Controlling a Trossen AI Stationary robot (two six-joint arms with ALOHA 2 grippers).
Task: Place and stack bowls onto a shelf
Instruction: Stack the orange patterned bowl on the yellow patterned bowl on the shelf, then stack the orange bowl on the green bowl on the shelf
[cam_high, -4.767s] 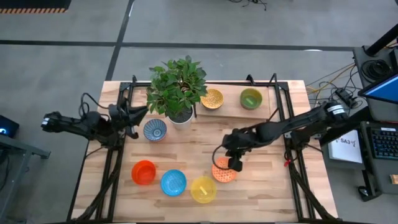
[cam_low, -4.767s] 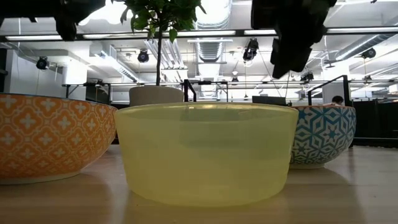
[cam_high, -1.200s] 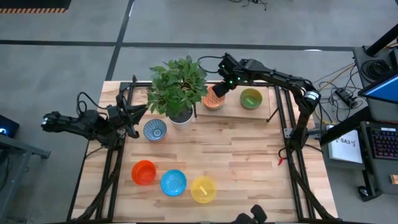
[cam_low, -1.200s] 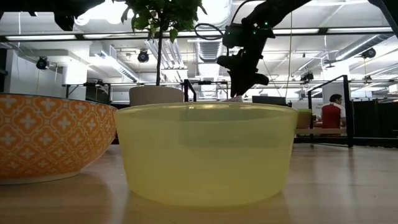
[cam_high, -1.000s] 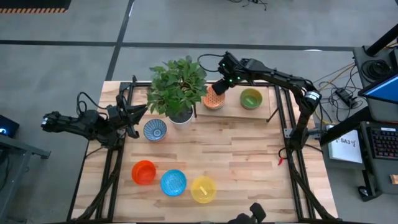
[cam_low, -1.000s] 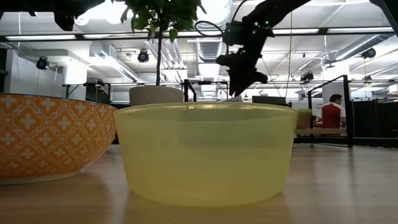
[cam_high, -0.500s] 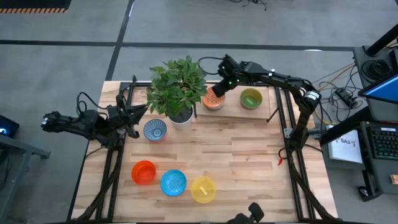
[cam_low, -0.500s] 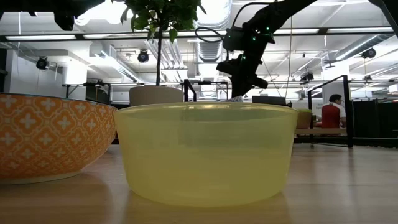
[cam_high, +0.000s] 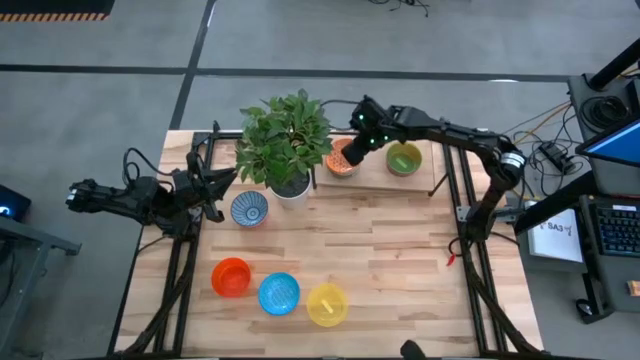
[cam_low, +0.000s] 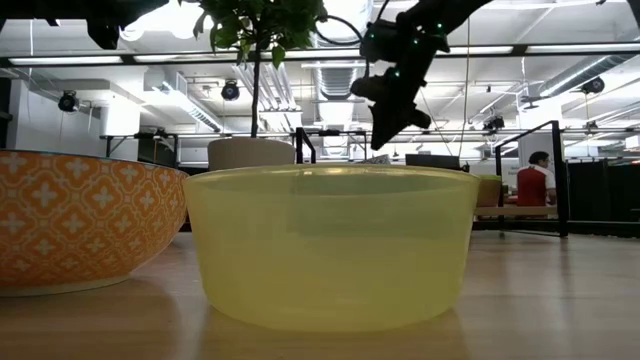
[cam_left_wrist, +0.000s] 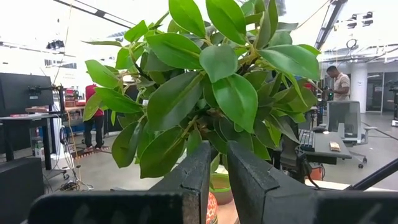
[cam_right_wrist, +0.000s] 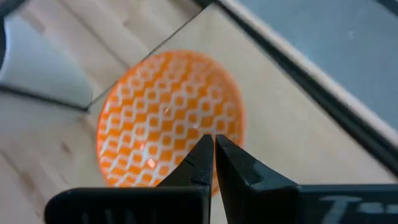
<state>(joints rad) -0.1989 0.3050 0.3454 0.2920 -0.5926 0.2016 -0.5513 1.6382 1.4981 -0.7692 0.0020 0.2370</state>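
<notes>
The right gripper (cam_high: 367, 139), fingers closed on nothing, is hovering just above the orange patterned bowl (cam_high: 341, 158) at the shelf's (cam_high: 430, 160) back edge (left arm far off).

Big leafy plant (cam_high: 288, 138) is sitting in a white pot (cam_high: 291, 187) toward the far side of the slatted wooden tabletop (cam_high: 400, 260), and its leaves are filling most of the left wrist view (cam_left_wrist: 205, 74). From table height the pot (cam_low: 250, 153) is showing way back. Out in the room, a person in a red top (cam_low: 530, 186) is sitting at a desk and another one (cam_left_wrist: 339, 83) is standing near a workstation. A keyboard (cam_high: 615, 232) is lying beside the table.
</notes>
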